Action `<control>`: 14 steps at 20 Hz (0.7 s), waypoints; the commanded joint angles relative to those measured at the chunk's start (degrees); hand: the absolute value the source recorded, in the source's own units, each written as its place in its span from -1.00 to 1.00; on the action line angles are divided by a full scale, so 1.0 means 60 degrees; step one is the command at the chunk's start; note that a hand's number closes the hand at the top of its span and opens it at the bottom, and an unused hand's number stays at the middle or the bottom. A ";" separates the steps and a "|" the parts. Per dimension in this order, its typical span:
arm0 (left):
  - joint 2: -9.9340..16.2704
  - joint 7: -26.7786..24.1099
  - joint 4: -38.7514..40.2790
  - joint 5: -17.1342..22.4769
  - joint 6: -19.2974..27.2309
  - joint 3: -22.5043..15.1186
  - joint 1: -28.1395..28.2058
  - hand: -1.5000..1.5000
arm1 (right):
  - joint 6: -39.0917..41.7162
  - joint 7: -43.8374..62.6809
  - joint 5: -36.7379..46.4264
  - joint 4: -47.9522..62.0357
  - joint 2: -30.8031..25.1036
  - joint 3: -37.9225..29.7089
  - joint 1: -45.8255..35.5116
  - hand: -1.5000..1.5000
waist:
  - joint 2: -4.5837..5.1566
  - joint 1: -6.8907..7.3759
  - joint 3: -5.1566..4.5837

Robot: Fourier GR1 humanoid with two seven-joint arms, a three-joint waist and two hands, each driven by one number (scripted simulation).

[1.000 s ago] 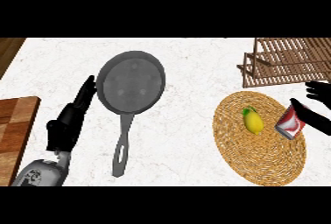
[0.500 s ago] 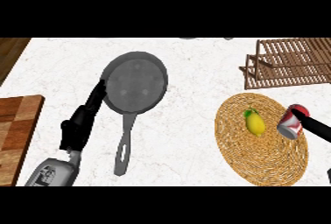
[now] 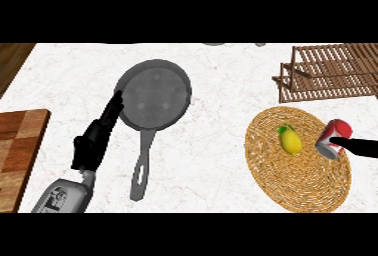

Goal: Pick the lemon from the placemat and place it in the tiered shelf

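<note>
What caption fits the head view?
Lemon and can on woven placemat; right hand beside can, left hand open beside frying pan.

Can (image 3: 334, 139) crowds lemon (image 3: 289, 140) on right; bare counter (image 3: 221, 95) betw. mat (image 3: 295, 180) & shelf (image 3: 332, 70)

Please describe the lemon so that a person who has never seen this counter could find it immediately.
Find the round woven placemat at the right side of the white counter, in front of the wooden tiered shelf. Two things lie on its upper part. The lemon is the left one: small, yellow, oval, with a green tip, while its neighbour is a red and silver can.
</note>
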 commanded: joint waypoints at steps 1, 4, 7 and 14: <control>0.0348 0.0304 -0.0407 0.0282 -0.0349 0.0391 0.0019 0.00 | 0.0064 0.2262 0.0747 -0.1553 -0.0698 0.0727 0.0148 -1.00 | -0.0036 0.0015 -0.0010; -0.0053 0.0202 -0.0232 -0.0115 -0.0036 0.0002 0.0064 0.00 | 0.0920 0.3698 0.1154 -0.2108 -0.1525 0.1328 -0.0306 -1.00 | -0.0029 0.0072 -0.0018; -0.0045 -0.0336 0.0368 0.0047 -0.0306 0.0228 0.0049 0.00 | 0.2004 0.4783 0.1293 -0.2334 -0.2068 0.1937 -0.0461 -1.00 | 0.0016 0.0088 -0.0020; -0.0165 0.0339 -0.0007 -0.0049 -0.0247 0.0366 -0.0398 0.00 | 0.2728 0.7986 0.2677 -0.3778 -0.1949 0.3371 -0.1191 -1.00 | 0.0007 0.0120 0.0003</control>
